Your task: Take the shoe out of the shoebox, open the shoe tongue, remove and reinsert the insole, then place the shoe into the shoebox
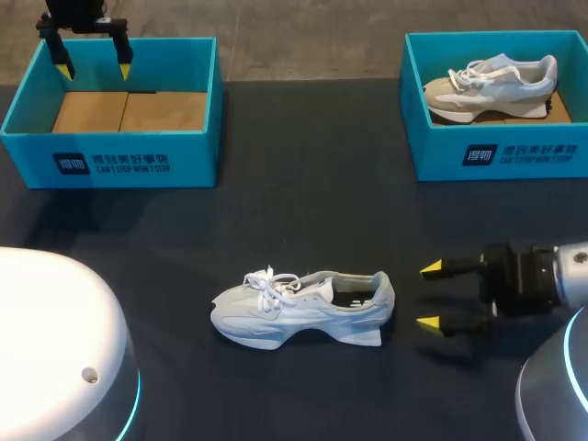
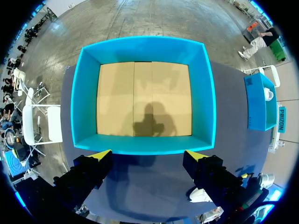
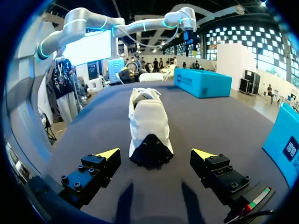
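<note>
shoe: white sneaker [image 1: 303, 308] stands on the table [image 1: 138, 248], toe toward my left.
right gripper [image 1: 429, 296]: fingers spread, empty, just behind the heel.
left gripper [image 1: 93, 69]: fingers spread, empty, above the empty left shoebox [image 1: 110, 161].
right shoebox [image 1: 514, 156]: holds a beige sneaker [image 1: 491, 87].

Two shoeboxes: empty shoebox [image 1: 110, 163], occupied shoebox [image 1: 501, 156]. Two shoes: loose shoe [image 1: 299, 308], boxed shoe [image 1: 491, 87]. Two grippers: left gripper [image 1: 93, 69], right gripper [image 1: 429, 296].

A dark navy table [image 1: 276, 211] spans most of the head view, its surface matte and even. Its far edge runs straight across. Light from above casts soft shadows [image 3: 126, 200] on it.
</note>
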{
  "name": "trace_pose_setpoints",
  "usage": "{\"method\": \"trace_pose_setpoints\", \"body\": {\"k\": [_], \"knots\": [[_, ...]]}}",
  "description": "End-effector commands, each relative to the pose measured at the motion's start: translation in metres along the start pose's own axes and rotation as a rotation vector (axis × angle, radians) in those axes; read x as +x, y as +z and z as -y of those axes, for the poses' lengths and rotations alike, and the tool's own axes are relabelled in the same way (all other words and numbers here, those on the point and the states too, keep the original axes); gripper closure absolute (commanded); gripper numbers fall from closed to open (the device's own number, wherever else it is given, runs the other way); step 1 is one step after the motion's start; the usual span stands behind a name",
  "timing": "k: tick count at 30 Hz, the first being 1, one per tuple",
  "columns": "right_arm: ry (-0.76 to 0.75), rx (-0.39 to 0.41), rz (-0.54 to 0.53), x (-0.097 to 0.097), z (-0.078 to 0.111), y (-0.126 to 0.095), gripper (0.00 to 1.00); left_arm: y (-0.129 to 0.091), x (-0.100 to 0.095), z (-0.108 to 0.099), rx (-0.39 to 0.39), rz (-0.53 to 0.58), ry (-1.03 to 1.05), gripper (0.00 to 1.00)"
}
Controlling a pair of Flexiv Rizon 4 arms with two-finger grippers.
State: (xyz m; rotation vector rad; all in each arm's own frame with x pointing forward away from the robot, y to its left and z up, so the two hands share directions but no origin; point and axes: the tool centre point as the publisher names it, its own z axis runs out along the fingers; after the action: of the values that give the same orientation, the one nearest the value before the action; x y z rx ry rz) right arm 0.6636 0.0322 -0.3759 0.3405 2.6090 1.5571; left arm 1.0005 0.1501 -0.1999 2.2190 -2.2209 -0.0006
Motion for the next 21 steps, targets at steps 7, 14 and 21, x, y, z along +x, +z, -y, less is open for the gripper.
{"method": "trace_pose_setpoints", "body": {"k": [7, 14, 21], "knots": [[0.006, -0.035, -0.074, -0.019, 0.011, 0.032, 0.00, 0.000, 0.000, 0.000, 0.000, 0.001, 0.000, 0.00], [-0.013, -0.058, -0.093, -0.012, 0.013, 0.039, 0.00, 0.000, 0.000, 0.000, 0.000, 0.001, 0.000, 0.00], [-0.012, -0.072, -0.109, -0.006, 0.013, 0.050, 0.00, 0.000, 0.000, 0.000, 0.000, 0.001, 0.000, 0.00]]}}
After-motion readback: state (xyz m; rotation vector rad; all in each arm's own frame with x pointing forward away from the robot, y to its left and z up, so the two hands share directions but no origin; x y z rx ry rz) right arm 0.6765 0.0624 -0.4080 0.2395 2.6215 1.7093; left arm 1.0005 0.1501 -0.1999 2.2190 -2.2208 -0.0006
